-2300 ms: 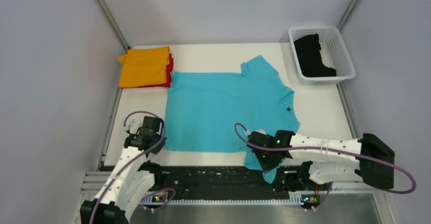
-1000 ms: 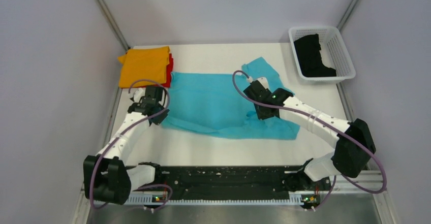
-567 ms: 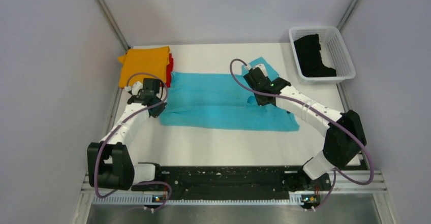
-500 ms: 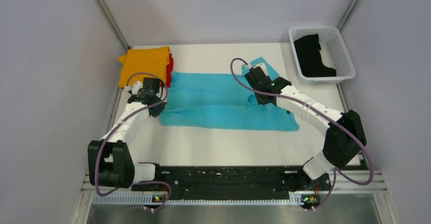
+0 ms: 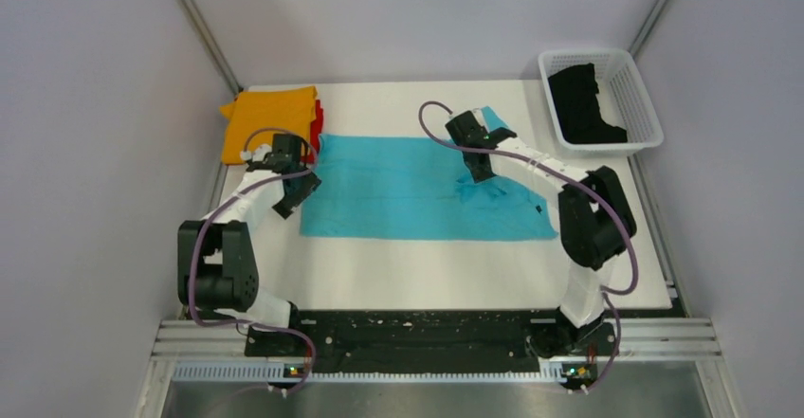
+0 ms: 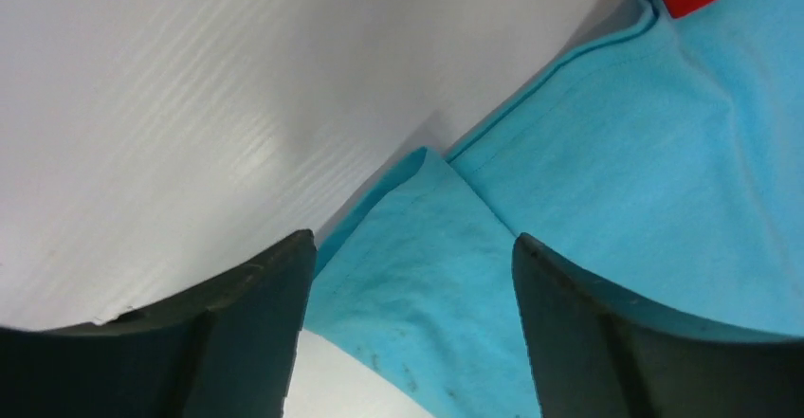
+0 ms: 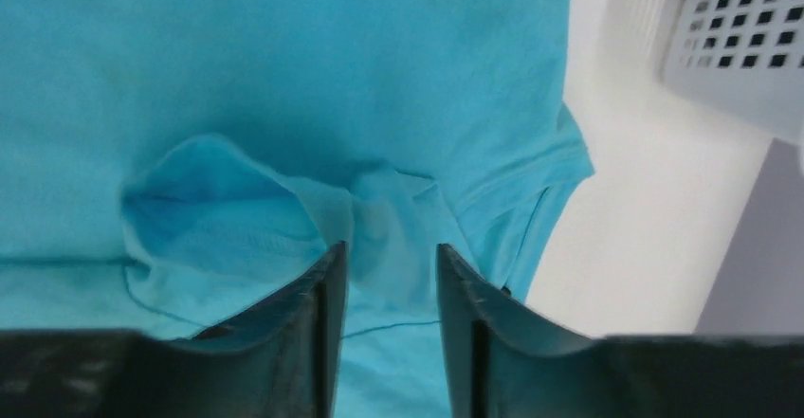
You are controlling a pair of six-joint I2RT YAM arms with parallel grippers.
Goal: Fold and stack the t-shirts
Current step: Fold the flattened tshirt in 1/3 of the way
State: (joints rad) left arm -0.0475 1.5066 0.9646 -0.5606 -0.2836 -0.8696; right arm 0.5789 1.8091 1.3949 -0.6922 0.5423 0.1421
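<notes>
The turquoise-blue t-shirt [image 5: 398, 190] lies on the white table folded by about a third into a long band. My left gripper [image 5: 301, 183] is at the band's left end. In the left wrist view that gripper [image 6: 412, 276] is open, and a corner of the blue cloth [image 6: 427, 238] lies loose between its fingers. My right gripper [image 5: 469, 153] hovers over the band's right part, near the sleeve. Seen from the right wrist, this gripper [image 7: 391, 276] is open by a narrow gap above bunched blue cloth [image 7: 379, 219]. The orange t-shirt [image 5: 270, 124] lies folded on the red one [image 5: 318, 134]. The black t-shirt [image 5: 580, 105] is in the basket.
The white mesh basket [image 5: 635, 86] stands at the back right corner; its wall [image 7: 740, 39] also shows in the right wrist view. The orange and red stack touches the blue shirt's back left corner. Grey walls close the table on three sides.
Both grippers carried the shirt's near edge to about its middle, folding over only the near third. Within the last half second both sets of jaws have opened and let go of the cloth.
</notes>
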